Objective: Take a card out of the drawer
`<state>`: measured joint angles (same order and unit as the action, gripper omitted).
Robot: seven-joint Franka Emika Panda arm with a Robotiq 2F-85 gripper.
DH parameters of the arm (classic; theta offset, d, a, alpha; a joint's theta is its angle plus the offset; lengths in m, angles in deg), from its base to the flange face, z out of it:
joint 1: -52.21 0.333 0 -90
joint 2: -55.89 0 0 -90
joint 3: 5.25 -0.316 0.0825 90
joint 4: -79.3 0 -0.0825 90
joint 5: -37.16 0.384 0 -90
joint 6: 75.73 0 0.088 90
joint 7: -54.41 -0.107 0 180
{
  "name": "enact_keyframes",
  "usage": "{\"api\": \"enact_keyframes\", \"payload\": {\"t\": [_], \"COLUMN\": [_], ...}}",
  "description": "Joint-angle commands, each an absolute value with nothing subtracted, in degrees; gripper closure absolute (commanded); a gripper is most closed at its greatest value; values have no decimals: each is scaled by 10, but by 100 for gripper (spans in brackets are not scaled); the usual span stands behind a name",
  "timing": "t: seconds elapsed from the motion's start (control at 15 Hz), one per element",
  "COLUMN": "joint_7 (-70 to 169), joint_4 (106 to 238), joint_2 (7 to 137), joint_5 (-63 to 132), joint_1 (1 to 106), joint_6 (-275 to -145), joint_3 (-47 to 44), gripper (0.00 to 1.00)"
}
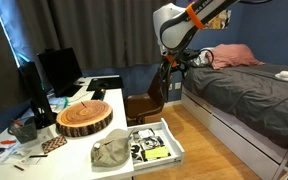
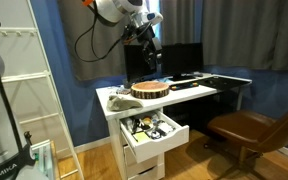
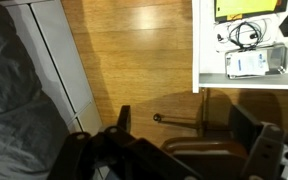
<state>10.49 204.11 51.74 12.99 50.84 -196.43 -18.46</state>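
White and shallow, the drawer [image 1: 177, 148] stands pulled out from the desk's [image 1: 79, 140] front edge in an exterior view, with the round wood slab [image 1: 84, 118] on top near that edge. Your gripper [image 1: 168, 72] hangs high, well apart from the drawer. In an exterior view from the front, the drawer [image 2: 154, 143] juts out full of small clutter and the gripper [image 2: 152, 62] hovers above the floor. In the wrist view, your gripper [image 3: 181, 115] has its jaws spread wide and grips nothing; the drawer [image 3: 197, 50] sits at the upper right.
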Motion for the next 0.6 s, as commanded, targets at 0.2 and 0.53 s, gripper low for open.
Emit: {"api": "enact_keyframes", "payload": {"t": [0.2, 0.53], "joint_7": [67, 68], "joint_4": [2010, 2001], "joint_2": [574, 580], "joint_5": [89, 88], "joint_1": [566, 567], "joint_6": [-1965, -1965], "joint_3": [-161, -157], "gripper": [0, 0]}}
